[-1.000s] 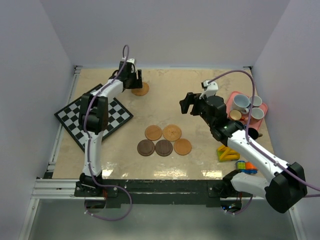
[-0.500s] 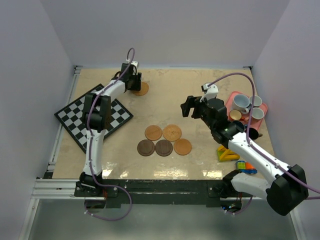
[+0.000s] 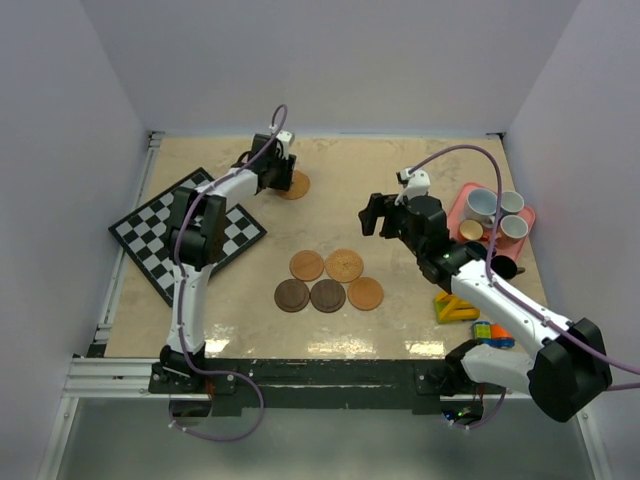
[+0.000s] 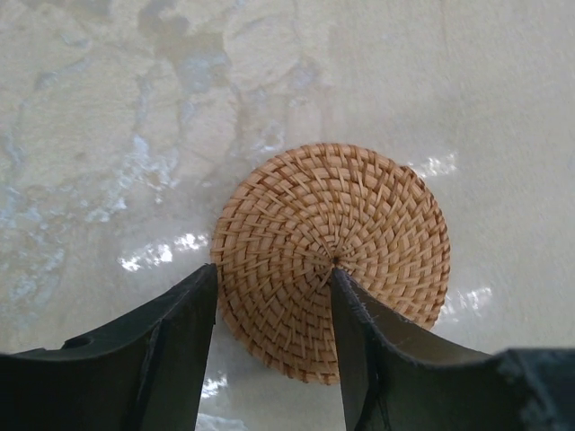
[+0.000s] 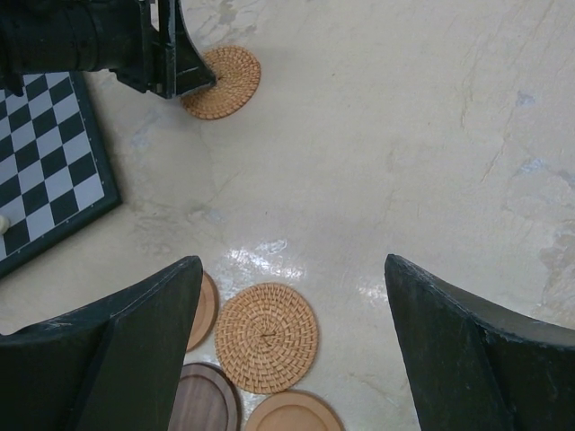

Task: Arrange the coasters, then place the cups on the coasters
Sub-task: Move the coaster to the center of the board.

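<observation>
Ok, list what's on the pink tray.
Three white cups and one small tan cup stand on the tray. The right arm covers part of its near side, so anything there is hidden.

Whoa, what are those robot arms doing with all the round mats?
The left arm's fingers are down over a round woven straw coaster at the far side of the beige table, straddling part of it. Five more round coasters sit grouped mid-table. The right arm's fingers hang wide open above the table, holding nothing. The small teacups wait on the pink tray.
</observation>
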Robot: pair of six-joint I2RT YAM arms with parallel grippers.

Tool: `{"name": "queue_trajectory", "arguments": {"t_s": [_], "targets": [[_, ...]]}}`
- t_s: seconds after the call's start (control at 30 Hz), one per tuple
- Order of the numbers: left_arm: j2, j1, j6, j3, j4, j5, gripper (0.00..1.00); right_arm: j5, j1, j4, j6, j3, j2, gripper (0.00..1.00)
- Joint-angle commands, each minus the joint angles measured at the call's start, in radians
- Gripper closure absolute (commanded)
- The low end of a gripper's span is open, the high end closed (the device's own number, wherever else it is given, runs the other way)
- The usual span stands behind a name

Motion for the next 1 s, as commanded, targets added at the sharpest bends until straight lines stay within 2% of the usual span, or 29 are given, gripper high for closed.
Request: {"name": "queue_trajectory", "arguments": {"t_s": [0.0,0.33,0.47,0.7,0.97], "targets": [[-0.035,-0.053,-0.014,-0.118,-0.102,0.075,0.52,-0.021,0.001,0.017,-0.010,0.024,0.023,0.13],[-0.138,-0.112,-0.150,-0.367,-0.036,0.191,0.53,-0.032,0.001,0.027,-0.011,0.007,0.023,0.13],[-0.175,-0.146,-0.180,-0.417,-0.019,0.224,0.53,-0.040,0.001,0.027,-0.013,0.013,0.043,0.13],[-0.265,-0.192,-0.210,-0.465,-0.011,0.173,0.51,-0.040,0.001,0.027,-0.015,0.027,0.063,0.12],[-0.461,-0.188,-0.201,-0.431,-0.045,0.089,0.39,-0.038,0.001,0.005,-0.021,0.105,0.132,0.13]]}}
